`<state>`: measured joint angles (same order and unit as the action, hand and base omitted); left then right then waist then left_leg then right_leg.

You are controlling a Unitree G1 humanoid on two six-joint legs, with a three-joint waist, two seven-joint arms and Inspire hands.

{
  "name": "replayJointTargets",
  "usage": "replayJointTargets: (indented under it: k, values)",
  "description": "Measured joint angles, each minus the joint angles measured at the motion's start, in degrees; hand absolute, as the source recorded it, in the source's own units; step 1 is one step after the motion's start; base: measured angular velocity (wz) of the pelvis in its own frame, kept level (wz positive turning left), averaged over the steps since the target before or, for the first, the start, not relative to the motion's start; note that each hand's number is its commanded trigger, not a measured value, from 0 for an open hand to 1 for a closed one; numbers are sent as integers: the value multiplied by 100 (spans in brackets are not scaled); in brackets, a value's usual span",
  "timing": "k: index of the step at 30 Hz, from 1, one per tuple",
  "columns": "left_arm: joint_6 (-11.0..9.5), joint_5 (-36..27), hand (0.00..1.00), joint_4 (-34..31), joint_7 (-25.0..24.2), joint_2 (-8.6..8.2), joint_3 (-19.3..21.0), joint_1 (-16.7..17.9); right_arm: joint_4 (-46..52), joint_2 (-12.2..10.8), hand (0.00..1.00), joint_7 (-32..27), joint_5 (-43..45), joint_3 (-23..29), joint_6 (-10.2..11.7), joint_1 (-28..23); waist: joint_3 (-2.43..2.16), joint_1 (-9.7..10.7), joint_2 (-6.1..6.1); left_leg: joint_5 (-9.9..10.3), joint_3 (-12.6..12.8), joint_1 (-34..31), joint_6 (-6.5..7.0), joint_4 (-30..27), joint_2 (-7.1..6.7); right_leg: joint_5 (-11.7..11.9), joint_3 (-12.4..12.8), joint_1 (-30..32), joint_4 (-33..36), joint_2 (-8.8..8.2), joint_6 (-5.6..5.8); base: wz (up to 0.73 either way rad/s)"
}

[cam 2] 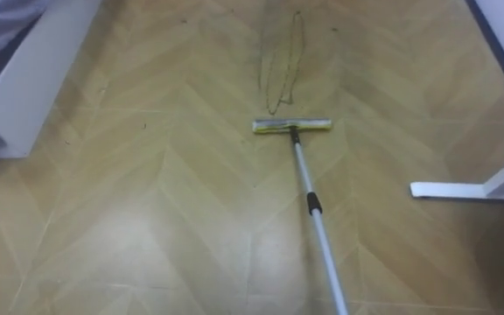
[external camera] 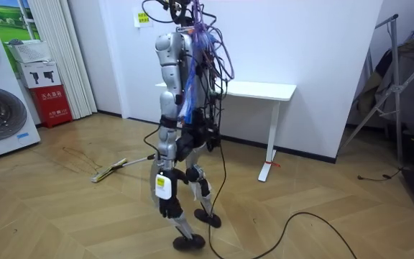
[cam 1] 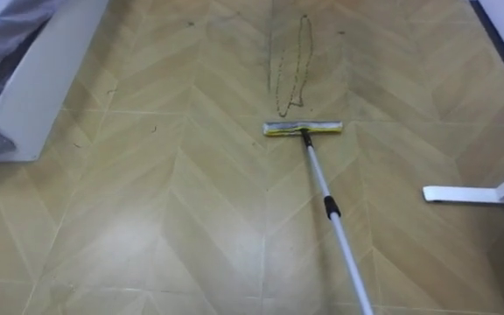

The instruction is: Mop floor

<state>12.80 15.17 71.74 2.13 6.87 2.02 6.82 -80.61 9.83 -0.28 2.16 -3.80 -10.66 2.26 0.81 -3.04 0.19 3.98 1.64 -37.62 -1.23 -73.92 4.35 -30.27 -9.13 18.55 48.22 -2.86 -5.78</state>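
Mop is down on the wooden floor (cam 1: 147, 219), and this reads as the start of a stroke. The flat mop head (cam 1: 303, 129) lies square just short of a dark looping scribble (cam 1: 291, 66), touching its near end or very close to it. The pole (cam 1: 331, 210) runs back from the head toward the lower right and leaves the eye views at the bottom edge.

In the room view the robot stands upright in front of the white table (external camera: 264, 90), facing the room view's left, with the mop (external camera: 110, 171) stretched out ahead of it.

Next move, as I judge it: push the head forward over that mark, keep it flat, then draw it back along the same line.

Now the hard parts. The pole's top end is cut off, so the right hand's state I cannot tell, though the pole's line suggests that side holds it. 1 dark shape low by the robot's near leg is probably the left hand (external camera: 166, 205); its state I cannot tell either. A white unit (cam 1: 42, 79) at the left edge and the table's foot (cam 1: 475, 194) at the right are both cropped.
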Motion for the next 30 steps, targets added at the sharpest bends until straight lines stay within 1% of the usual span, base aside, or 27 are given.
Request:
replayJointTargets:
  k: [1,2,3,4,6,7,8,9,10,11,12,13,15,16,18,19,20,21,22,23,24,25,26,27,28,29,30]
  values:
    - [-19,-18,0,-2,-17,35,-52,-26,-66,64,100,-12,-105,1,-21,173,29,-99,-30,77,102,-305,57,-143,-8,-113,64,89,235,-76,14,-15]
    - [-28,-110,0,-14,-26,84,-61,-48,-168,111,100,7,-245,-15,-37,394,68,-194,-62,261,289,-463,97,106,-3,-230,118,163,406,-144,53,-8]
    - [-43,-157,0,-18,-39,113,-70,-68,-172,151,100,7,-419,-67,-76,522,77,-236,-47,451,338,-470,73,757,-28,-328,109,170,463,-172,140,0]
    - [-50,-214,0,-19,-40,132,-105,-67,-169,150,100,6,-499,-72,-79,591,84,-239,-22,540,342,-426,85,1174,-30,-383,84,176,465,-182,205,14]
    - [-8,-216,0,-15,-83,161,-256,-56,-170,159,100,-40,-767,-153,-72,713,90,-203,-18,674,365,-210,92,2538,-90,-483,65,203,445,-280,300,20]
    - [-4,-214,0,-16,-120,162,-263,-75,-173,176,100,-38,-867,-164,-66,696,89,-195,-43,810,408,-212,264,2665,-141,-517,78,204,443,-337,354,26]
    - [-6,-218,0,-18,-158,152,-296,-123,-174,201,100,-32,-1066,-160,-44,587,48,-162,-68,906,500,-219,402,2723,-303,-485,98,221,384,-502,525,34]
    - [2,-218,0,-21,-168,112,-305,-176,-218,256,100,-11,-1209,-155,-35,507,39,-105,-51,1042,524,-238,576,2755,-481,-447,113,272,393,-648,625,35]
    - [12,-218,0,-19,-167,95,-301,-180,-270,296,100,-5,-1271,-157,-28,468,40,-90,-31,1111,546,-251,636,2735,-564,-385,136,363,592,-712,649,33]
    - [13,-218,0,-23,-159,64,-289,-247,-423,408,100,26,-1351,-167,-19,361,31,-76,39,1238,595,-253,709,2681,-730,-48,349,700,1195,-822,694,30]
    - [-3,-217,0,-44,-137,51,-287,-286,-477,507,100,23,-1367,-173,-50,132,-37,-56,147,1370,603,-223,852,2663,-858,430,633,1023,1773,-846,704,28]
    - [-17,-214,0,-100,-117,57,-285,-296,-476,533,100,18,-1373,-172,-74,12,-54,-39,208,1437,579,-197,894,2663,-919,595,718,1169,1981,-839,715,18]
    - [-71,-224,0,-256,11,109,-284,-341,-445,499,100,-29,-1481,-180,-163,-304,-56,20,390,1628,572,-129,989,2677,-935,631,819,1961,2229,-672,725,2]
    - [-81,-238,0,-272,38,113,-299,-359,-423,476,100,-34,-1507,-179,-201,-357,-42,41,425,1661,569,-103,1004,2695,-935,620,795,2140,2123,-640,718,0]
    - [-108,-454,0,-272,120,113,-402,-348,-406,349,100,-64,-1508,-175,-299,-386,-54,140,480,1795,557,-19,983,2792,-935,655,717,2673,1096,-481,702,-9]
    - [-109,-511,0,-272,124,112,-469,-348,-399,327,100,-71,-1506,-171,-325,-377,-48,145,470,1831,557,14,977,2813,-936,694,707,2738,743,-451,685,-17]
    - [-111,-612,0,-267,122,81,-547,-341,-404,313,100,-92,-1490,-167,-391,-336,-40,126,454,1931,535,73,937,2804,-939,897,706,2804,193,-349,636,0]
    - [-106,-699,0,-263,115,52,-552,-332,-402,320,100,-138,-1481,-156,-437,-261,-4,126,402,2049,444,129,878,2721,-942,1101,679,2799,105,-276,556,7]
    - [-106,-761,0,-264,115,55,-559,-330,-401,319,100,-173,-1480,-146,-455,-231,-15,116,417,2101,393,148,833,2646,-939,1189,655,2731,102,-252,501,20]
    - [-105,-840,0,-260,119,67,-562,-330,-410,346,100,-242,-1475,-118,-547,-70,5,74,391,2176,331,135,733,2419,-893,1155,576,2650,196,-247,395,14]
    - [-104,-863,0,-259,119,81,-561,-330,-416,367,100,-276,-1471,-110,-594,49,8,42,385,2180,315,114,724,2287,-869,1100,562,2621,254,-230,372,0]
    - [-104,-884,0,-259,119,98,-557,-334,-421,463,100,-296,-1466,-99,-688,331,32,-68,349,2187,317,52,689,1969,-782,1004,522,2578,347,-183,340,-5]
    - [-103,-895,0,-256,120,130,-566,-335,-422,601,100,-310,-1424,-111,-738,687,87,-141,241,2167,308,-48,648,1638,-731,848,500,2564,499,-170,300,0]
    - [-90,-900,0,-256,134,176,-620,-356,-401,758,100,-349,-1411,-114,-748,1055,87,-190,219,2105,306,-182,538,1297,-681,671,477,2565,633,-152,242,9]
    - [-86,-904,0,-263,143,207,-660,-360,-400,826,100,-364,-1442,-116,-745,1269,98,-217,194,2051,293,-250,444,1132,-663,613,478,2564,690,-143,224,10]
    - [-80,-956,0,-261,152,271,-688,-351,-386,943,100,-385,-1508,-169,-709,1646,129,-290,63,1878,292,-454,234,758,-588,516,512,2561,775,-79,224,0]
    - [-78,-974,0,-263,152,322,-706,-351,-286,1041,100,-361,-1582,-191,-624,1871,118,-416,-19,1789,264,-651,164,563,-526,471,550,2534,774,8,206,-4]
